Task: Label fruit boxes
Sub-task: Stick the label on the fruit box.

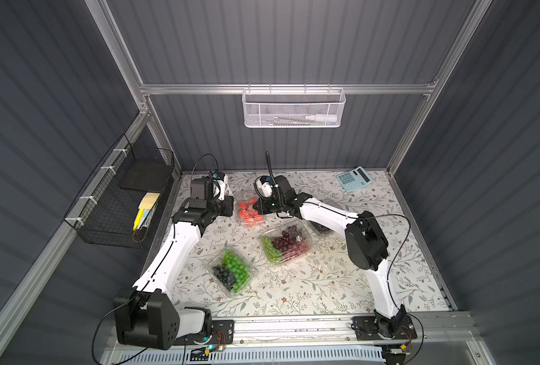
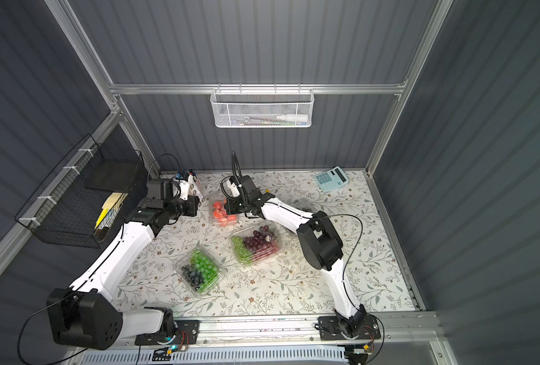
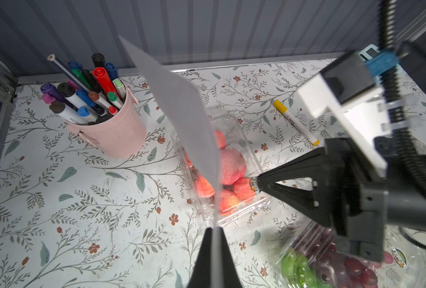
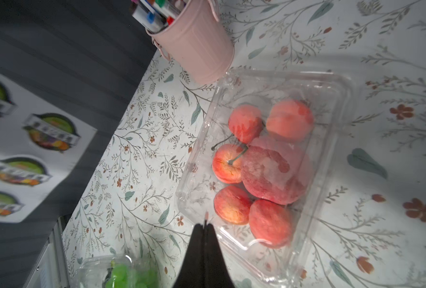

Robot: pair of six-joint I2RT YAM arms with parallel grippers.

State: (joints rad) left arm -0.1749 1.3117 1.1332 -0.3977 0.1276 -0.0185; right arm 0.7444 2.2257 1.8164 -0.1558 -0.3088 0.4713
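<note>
- The right gripper [image 4: 204,225] was pressed together on a small sticker [image 3: 253,185], seen edge-on between its tips.
- Those tips hung over one corner of the red-fruit box [image 4: 197,189], at its clear lid; contact could not be judged.
- The left gripper [image 3: 213,230] was clamped on the edge of the white sticker sheet [image 3: 182,112], held upright just beside that box.
- The green-and-red grape box [image 1: 286,243] lay near, toward the arm bases; the green-and-black grape box [image 1: 232,271] lay further forward.
- The blueberry box [image 1: 321,228] was mostly hidden under the right arm.
- A pink cup [image 3: 117,134] of markers stood close by, a yellow marker [image 3: 295,122] behind the box, and a calculator [image 1: 354,178] sat in the far corner.
- The table [image 1: 325,284] lay open toward the front.
</note>
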